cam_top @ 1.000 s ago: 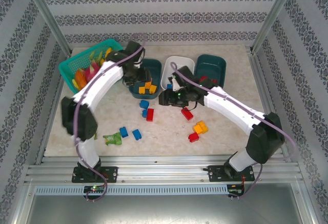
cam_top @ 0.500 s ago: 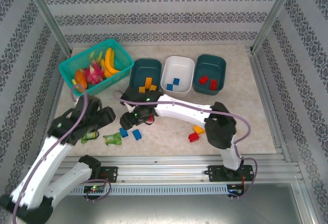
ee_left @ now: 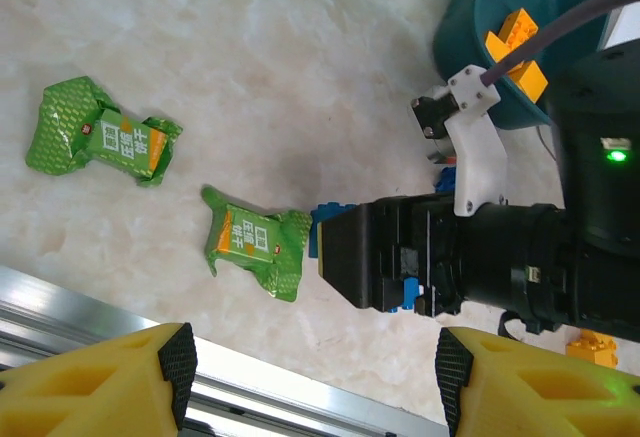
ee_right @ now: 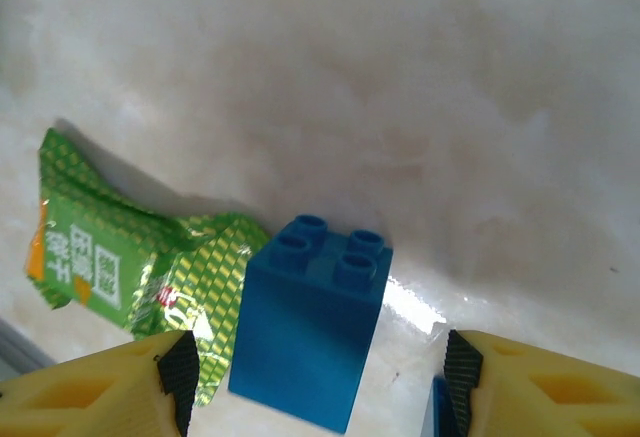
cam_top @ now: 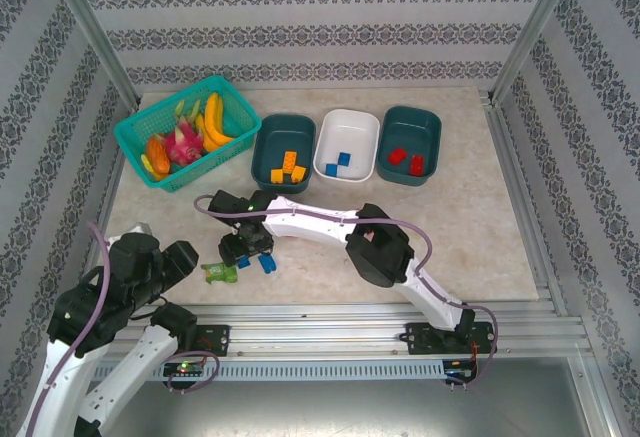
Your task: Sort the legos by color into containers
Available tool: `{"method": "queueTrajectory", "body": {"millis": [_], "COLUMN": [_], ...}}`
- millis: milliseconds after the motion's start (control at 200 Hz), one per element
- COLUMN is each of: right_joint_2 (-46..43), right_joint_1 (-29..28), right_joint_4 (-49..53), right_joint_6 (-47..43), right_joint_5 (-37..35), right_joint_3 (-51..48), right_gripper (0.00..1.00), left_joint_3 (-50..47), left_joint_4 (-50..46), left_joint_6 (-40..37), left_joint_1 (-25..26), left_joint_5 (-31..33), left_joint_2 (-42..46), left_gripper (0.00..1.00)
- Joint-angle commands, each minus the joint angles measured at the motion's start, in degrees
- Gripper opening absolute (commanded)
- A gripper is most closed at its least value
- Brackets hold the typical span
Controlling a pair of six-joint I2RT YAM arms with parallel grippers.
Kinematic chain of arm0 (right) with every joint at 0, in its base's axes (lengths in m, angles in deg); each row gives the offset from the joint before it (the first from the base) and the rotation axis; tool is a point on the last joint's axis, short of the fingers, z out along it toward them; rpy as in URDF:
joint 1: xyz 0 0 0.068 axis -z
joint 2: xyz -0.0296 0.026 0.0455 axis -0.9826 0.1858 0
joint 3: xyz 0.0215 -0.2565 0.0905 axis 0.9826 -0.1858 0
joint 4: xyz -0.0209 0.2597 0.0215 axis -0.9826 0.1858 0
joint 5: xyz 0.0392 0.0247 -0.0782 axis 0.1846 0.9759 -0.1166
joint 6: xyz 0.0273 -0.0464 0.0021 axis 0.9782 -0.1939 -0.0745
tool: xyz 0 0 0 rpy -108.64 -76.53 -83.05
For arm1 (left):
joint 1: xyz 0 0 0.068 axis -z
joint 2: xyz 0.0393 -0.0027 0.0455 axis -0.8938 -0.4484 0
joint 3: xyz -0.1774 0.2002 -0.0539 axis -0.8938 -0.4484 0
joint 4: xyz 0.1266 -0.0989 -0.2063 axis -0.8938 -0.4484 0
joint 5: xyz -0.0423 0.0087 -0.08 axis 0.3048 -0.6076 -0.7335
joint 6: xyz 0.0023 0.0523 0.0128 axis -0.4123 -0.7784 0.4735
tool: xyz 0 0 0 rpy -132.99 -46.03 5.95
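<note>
A blue lego stands studs-up on the table between the fingers of my open right gripper, with gaps on both sides. A second blue lego pokes in by the right finger. From above, my right gripper is reaching far left over both blue legos. My left gripper is open and holds nothing, hovering near the front rail. Orange legos lie in the left dark teal tub, blue ones in the white tub, red ones in the right teal tub. One orange lego lies on the table.
Two green packets lie beside the blue legos. The bright teal mesh basket of toy fruit stands at the back left. My right arm stretches low across the table's middle. The metal front rail runs along the near edge.
My right arm swung from the tubs leftward and down over the blue legos. My left arm pulled back from the left teal tub to the near left corner.
</note>
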Motion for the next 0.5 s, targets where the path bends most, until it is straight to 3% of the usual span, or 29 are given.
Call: {"method": "queueTrajectory", "body": {"millis": [0,150,495], "right_joint_2": [2.0,3.2,3.0], "right_joint_1": [0.3,0.4,1.2], "right_joint_4": [1.8,1.7,2.2], "right_joint_6": [1.4,2.1,2.7], "right_joint_5": [-1.1,-0.7,-1.0], "right_joint_3": [2.9,3.2,2.2], "right_gripper": [0.67,0.63,0.43], "left_joint_3": [0.6,0.9,-0.6], "left_joint_4": [-3.5,-3.5,0.0], "left_joint_6": [0.9,0.2,-0.9], "left_joint_1": [-0.7,-0.7,-0.7], "left_joint_5": [-0.3,-0.4,-3.0], "left_joint_2": [0.9,0.9,-0.2], "left_gripper": [0.67,0.67,0.67]}}
